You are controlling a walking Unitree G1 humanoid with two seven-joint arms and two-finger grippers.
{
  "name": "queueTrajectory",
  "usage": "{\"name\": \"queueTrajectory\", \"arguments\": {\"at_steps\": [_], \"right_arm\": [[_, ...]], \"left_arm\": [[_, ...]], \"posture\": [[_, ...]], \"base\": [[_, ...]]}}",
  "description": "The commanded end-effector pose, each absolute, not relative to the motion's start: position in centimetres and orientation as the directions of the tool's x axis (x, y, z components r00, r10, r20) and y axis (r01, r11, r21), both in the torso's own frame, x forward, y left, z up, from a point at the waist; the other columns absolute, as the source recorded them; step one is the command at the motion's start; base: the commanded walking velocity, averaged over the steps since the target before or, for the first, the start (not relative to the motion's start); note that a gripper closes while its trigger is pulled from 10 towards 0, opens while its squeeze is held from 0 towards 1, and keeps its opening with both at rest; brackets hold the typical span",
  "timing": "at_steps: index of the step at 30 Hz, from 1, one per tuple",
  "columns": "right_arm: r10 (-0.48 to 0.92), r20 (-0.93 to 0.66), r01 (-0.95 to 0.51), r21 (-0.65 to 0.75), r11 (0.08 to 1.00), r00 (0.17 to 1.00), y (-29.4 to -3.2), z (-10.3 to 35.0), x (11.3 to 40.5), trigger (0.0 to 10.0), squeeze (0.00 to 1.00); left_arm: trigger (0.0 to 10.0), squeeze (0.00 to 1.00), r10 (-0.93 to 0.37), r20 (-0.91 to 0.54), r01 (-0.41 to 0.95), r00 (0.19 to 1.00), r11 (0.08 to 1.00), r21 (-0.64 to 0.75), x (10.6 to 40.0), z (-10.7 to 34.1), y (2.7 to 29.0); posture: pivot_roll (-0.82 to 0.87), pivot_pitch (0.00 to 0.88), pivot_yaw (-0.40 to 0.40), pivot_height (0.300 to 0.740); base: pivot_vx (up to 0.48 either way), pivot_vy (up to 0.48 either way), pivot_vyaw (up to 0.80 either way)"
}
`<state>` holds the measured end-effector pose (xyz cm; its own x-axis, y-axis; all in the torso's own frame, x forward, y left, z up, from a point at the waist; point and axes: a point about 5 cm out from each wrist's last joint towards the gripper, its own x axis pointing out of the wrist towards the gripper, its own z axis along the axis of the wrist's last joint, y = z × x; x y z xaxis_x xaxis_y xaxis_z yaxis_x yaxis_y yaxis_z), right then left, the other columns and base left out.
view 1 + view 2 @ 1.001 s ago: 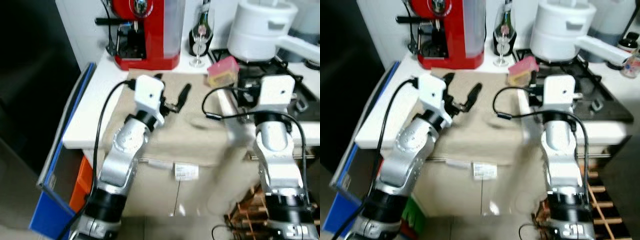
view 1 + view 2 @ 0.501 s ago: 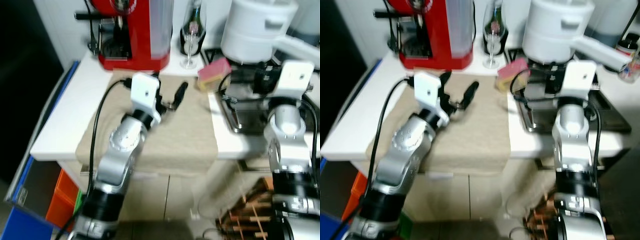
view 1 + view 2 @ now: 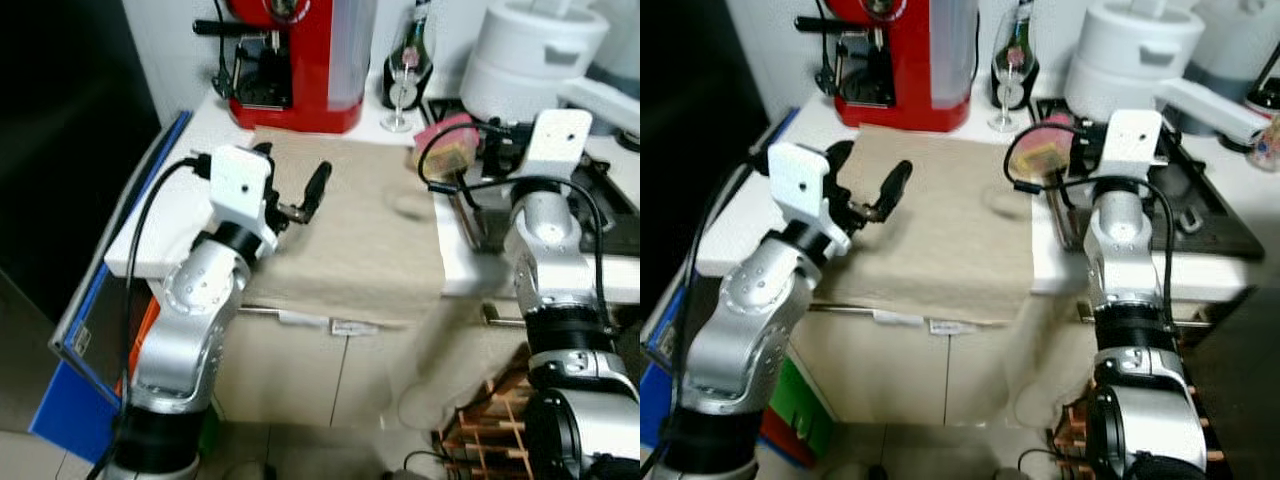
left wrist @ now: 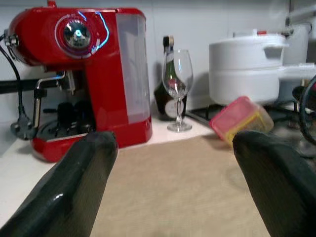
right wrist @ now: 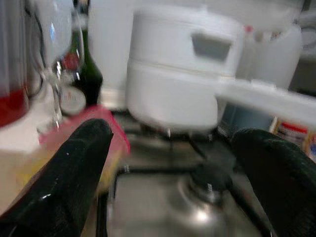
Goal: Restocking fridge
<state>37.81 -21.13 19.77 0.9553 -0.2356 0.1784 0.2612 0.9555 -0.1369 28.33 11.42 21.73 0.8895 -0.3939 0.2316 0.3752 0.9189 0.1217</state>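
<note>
A small container with a pink lid (image 3: 447, 143) and yellow contents lies tilted on the counter where the beige cloth (image 3: 350, 240) meets the hob (image 3: 600, 195). My right gripper (image 5: 173, 163) is open just right of it, over the hob's near corner, with the container (image 5: 106, 143) beside one finger. My left gripper (image 3: 292, 172) hangs open above the cloth's left part, with nothing between its fingers. It faces the container (image 4: 240, 117) from a good way off. No fridge can be made out.
A red coffee machine (image 3: 295, 60), a wine glass (image 3: 403, 75) and a dark bottle (image 3: 415, 50) stand along the back. A white lidded pot (image 3: 530, 60) sits on the hob. A blue board (image 3: 110, 290) leans at the counter's left; a wooden rack (image 3: 495, 415) is low right.
The whole picture has shifted, so the camera moved. My right wrist now stands closer to the pink-lidded container. Both grippers stay open.
</note>
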Motion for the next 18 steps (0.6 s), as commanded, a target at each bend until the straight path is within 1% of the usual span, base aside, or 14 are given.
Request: {"name": "queueTrajectory", "arguments": {"at_steps": [1, 4, 5, 7, 10, 13, 14, 15, 16, 17, 18], "right_arm": [[-0.241, 0.176, 0.266, -0.138, 0.954, 0.954, -20.9, 19.8, 38.2, 10.0, 0.0], [-0.237, 0.164, 0.259, -0.128, 0.957, 0.958, -20.6, 19.6, 38.5, 10.0, 0.0], [-0.215, 0.149, 0.233, -0.118, 0.965, 0.965, -20.0, 19.6, 39.0, 10.0, 0.0], [-0.203, 0.147, 0.221, -0.12, 0.968, 0.968, -19.7, 19.6, 39.2, 10.0, 0.0], [-0.129, 0.13, 0.145, -0.13, 0.981, 0.983, -18.2, 19.8, 39.9, 10.0, 0.0], [-0.081, 0.122, 0.097, -0.125, 0.987, 0.989, -17.4, 19.8, 40.2, 10.0, 0.0], [-0.041, 0.129, 0.057, -0.121, 0.991, 0.991, -16.6, 19.9, 40.3, 10.0, 0.0], [-0.041, 0.129, 0.057, -0.121, 0.991, 0.991, -16.6, 19.9, 40.3, 10.0, 0.0], [0.036, 0.17, -0.009, -0.157, 0.988, 0.985, -14.8, 20.2, 40.0, 10.0, 0.0], [0.048, 0.18, -0.018, -0.166, 0.986, 0.982, -14.5, 20.2, 39.9, 10.0, 0.0], [0.016, 0.212, 0.016, -0.146, 0.989, 0.977, -14.7, 20.1, 39.4, 10.0, 0.0]], "left_arm": [[10.0, 0.0, -0.388, 0.224, 0.37, 0.894, 0.921, 0.118, 28.1, 21.9, 11.8], [10.0, 0.0, -0.383, 0.217, 0.364, 0.898, 0.923, 0.122, 27.8, 22.0, 12.1], [10.0, 0.0, -0.377, 0.206, 0.358, 0.903, 0.925, 0.124, 27.5, 22.0, 12.4], [10.0, 0.0, -0.375, 0.201, 0.356, 0.905, 0.926, 0.125, 27.3, 22.1, 12.5], [10.0, 0.0, -0.367, 0.188, 0.349, 0.911, 0.929, 0.121, 27.1, 22.1, 12.7], [10.0, 0.0, -0.365, 0.183, 0.348, 0.913, 0.93, 0.118, 27.0, 22.1, 12.7], [10.0, 0.0, -0.365, 0.181, 0.348, 0.913, 0.93, 0.118, 27.0, 22.1, 12.7], [10.0, 0.0, -0.365, 0.181, 0.348, 0.913, 0.93, 0.118, 27.0, 22.1, 12.7], [10.0, 0.0, -0.362, 0.184, 0.347, 0.914, 0.931, 0.112, 27.1, 22.1, 12.6], [10.0, 0.0, -0.362, 0.186, 0.347, 0.914, 0.931, 0.109, 27.1, 22.1, 12.5], [10.0, 0.0, -0.359, 0.196, 0.346, 0.913, 0.933, 0.099, 27.2, 22.2, 12.4]], "posture": [[0.12, 0.145, 0.026, 0.74], [0.13, 0.159, 0.027, 0.74], [0.14, 0.167, 0.026, 0.74], [0.14, 0.175, 0.025, 0.74], [0.15, 0.182, 0.022, 0.74], [0.14, 0.184, 0.018, 0.74], [0.14, 0.183, 0.014, 0.74], [0.14, 0.183, 0.014, 0.74], [0.13, 0.179, 0.004, 0.74], [0.12, 0.175, 0.0, 0.74], [0.11, 0.167, -0.008, 0.74]], "base": [[0.0, 0.0, 0.0], [0.0, 0.0, 0.0], [0.0, 0.0, 0.0], [0.0, 0.0, 0.0], [0.0, 0.0, 0.0], [0.0, 0.0, 0.0], [0.0, 0.0, 0.0], [0.0, 0.0, 0.0], [0.0, 0.0, 0.0], [0.0, 0.0, 0.0], [0.0, 0.0, 0.0]]}}
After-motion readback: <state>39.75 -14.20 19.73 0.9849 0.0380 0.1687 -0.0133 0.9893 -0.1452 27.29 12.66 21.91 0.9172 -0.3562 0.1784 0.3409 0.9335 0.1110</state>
